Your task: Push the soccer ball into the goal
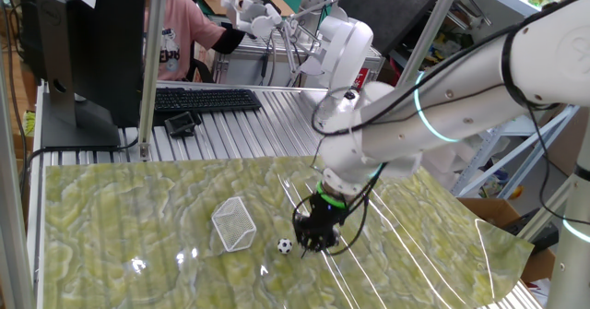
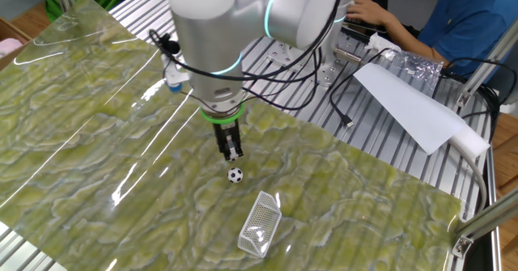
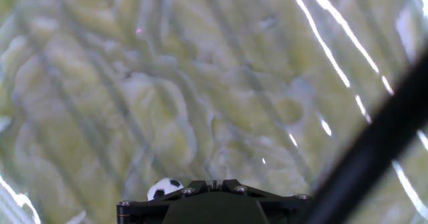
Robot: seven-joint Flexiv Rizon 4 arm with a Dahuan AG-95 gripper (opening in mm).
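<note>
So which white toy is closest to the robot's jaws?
The soccer ball, with black patches, sits right by the shut gripper. The netted goal is farther off.

A small white soccer ball with black patches, a white mesh-netted miniature goal, a green-and-yellow marbled glossy worktop.

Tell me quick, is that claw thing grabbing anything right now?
Gripper: closed, fingers together, holding nothing; it hangs just beside the soccer ball on the table.
</note>
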